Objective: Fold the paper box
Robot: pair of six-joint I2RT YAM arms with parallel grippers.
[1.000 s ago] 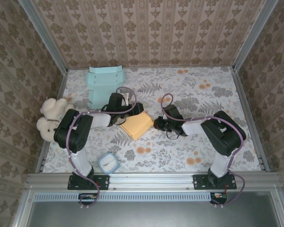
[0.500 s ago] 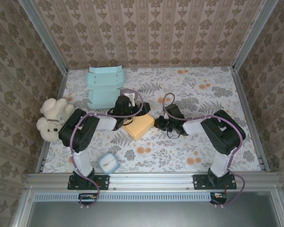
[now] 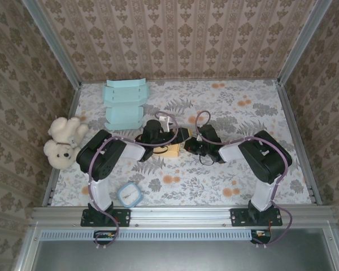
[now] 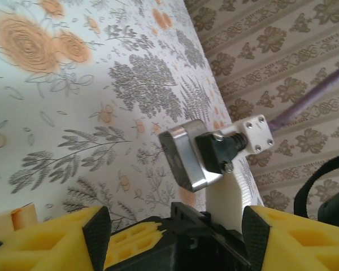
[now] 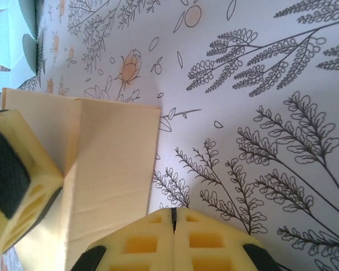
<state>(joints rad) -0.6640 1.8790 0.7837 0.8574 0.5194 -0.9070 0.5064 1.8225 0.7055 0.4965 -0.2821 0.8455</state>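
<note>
Roughly at the middle of the flowered worktop [image 3: 243, 169], a small tan paper box [image 3: 173, 150] sits between the tips of two robot arms that reach in from the near edge. The left gripper [image 4: 175, 219] has its yellow fingers [image 4: 45, 240] spread well apart, with parts of the other arm showing through the gap. From the right wrist, one of those yellow fingers appears pressed against the box's upright tan panel, where a fold line runs down the card. The right gripper [image 5: 174, 217] has its fingers clenched tight together, leaving just a thin seam between them, right beside the box's lower edge. I cannot tell whether any card is pinched in that seam. Farther back on the left lies a flat pale-teal carton [image 3: 124, 104]. A cream teddy bear [image 3: 61, 141] rests at the left edge, and a small blue square object [image 3: 129, 195] sits near the left arm's base.
</note>
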